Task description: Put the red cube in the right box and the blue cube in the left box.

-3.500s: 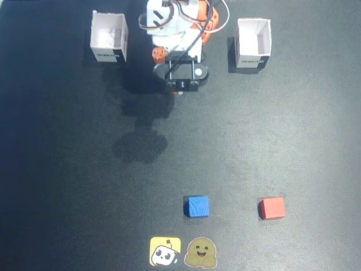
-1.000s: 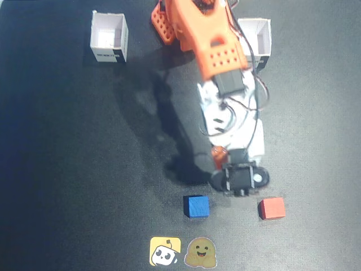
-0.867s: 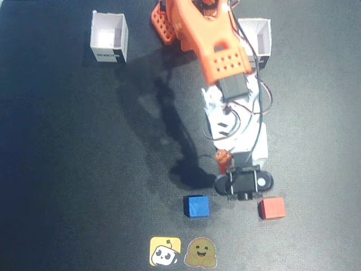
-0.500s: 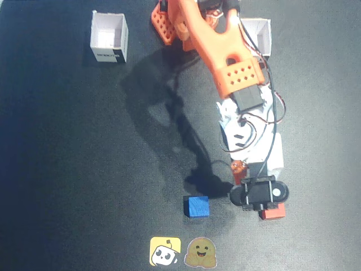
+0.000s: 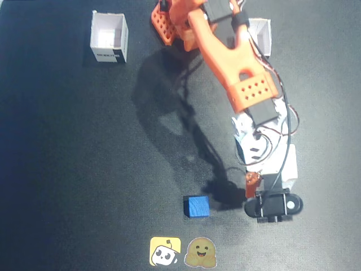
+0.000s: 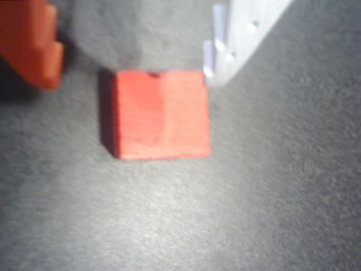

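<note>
Nothing is sorted yet. The red cube (image 6: 161, 113) sits on the dark table (image 5: 67, 169), between the spread, released fingers of the tool (image 6: 132, 53). The blue cube (image 5: 197, 206) waits nearby. The left box (image 5: 109, 37) and right box (image 5: 261, 35) look empty.

Matt red cube (image 6: 161, 113) on dark table (image 6: 271, 197) (finely grained, cloth-like).

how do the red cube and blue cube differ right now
The red cube sits between the gripper fingers in the wrist view and is hidden under the arm in the fixed view; the blue cube lies in the open, clear of the arm. One is red, one blue. Both rest on the dark table, outside the boxes.
</note>
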{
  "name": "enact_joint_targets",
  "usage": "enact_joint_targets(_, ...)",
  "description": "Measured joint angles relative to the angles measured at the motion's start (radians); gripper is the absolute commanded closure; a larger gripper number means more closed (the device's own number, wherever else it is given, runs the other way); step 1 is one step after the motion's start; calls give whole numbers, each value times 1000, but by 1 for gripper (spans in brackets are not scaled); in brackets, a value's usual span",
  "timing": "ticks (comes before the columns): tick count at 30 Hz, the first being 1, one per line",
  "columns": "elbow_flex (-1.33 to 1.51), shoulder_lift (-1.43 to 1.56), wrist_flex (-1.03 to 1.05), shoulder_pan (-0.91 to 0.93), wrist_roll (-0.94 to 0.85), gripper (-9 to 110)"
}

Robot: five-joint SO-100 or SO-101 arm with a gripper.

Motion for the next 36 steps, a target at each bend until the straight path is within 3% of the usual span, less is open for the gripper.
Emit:
enact_joint_targets(22, -273, -259, 77, -38, 97, 80)
enact_joint_targets(36, -288, -322, 77, -44, 98, 81)
